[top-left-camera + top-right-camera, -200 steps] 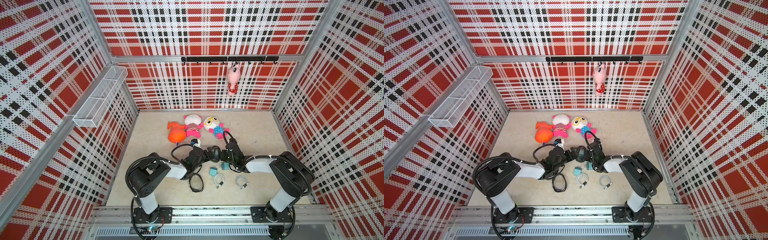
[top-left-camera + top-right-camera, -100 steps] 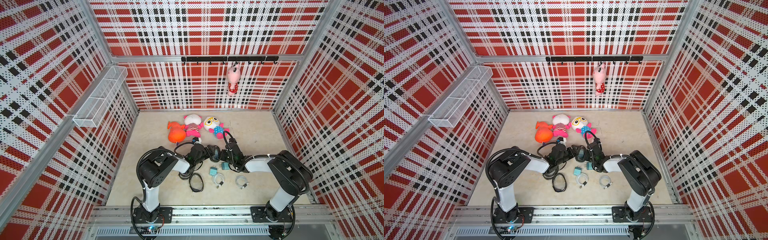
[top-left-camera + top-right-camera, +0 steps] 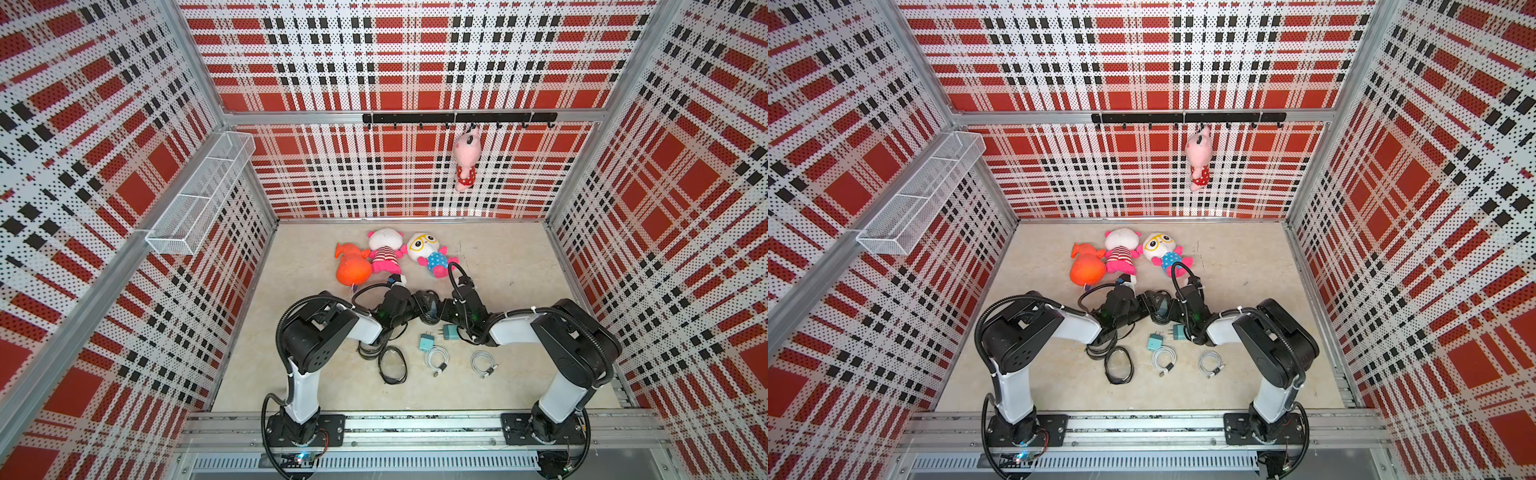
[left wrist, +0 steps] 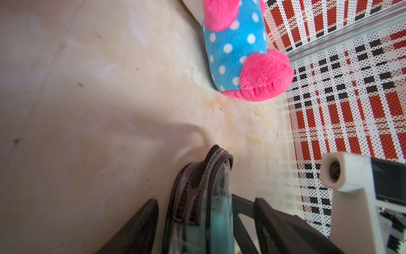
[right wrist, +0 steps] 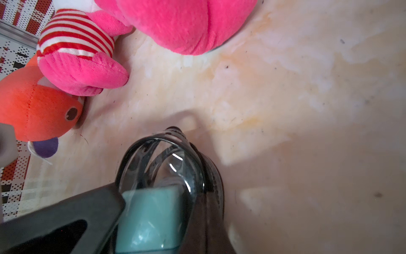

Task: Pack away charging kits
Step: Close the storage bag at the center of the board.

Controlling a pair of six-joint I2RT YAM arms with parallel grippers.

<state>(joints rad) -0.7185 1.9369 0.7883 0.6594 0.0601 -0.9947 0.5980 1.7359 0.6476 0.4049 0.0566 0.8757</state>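
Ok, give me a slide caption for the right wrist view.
Right gripper, jaws shut on a clear-sided zip case with a teal plug inside; plush toys lie on the floor beyond.

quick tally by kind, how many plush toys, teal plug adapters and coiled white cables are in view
plush toys: 4 (orange plush, striped plush, polka-dot plush on the floor; pink plush on the hook rail)
teal plug adapters: 3 (two loose on the floor, one inside the clear case)
coiled white cables: 2 (both loose on the floor)
total: 9
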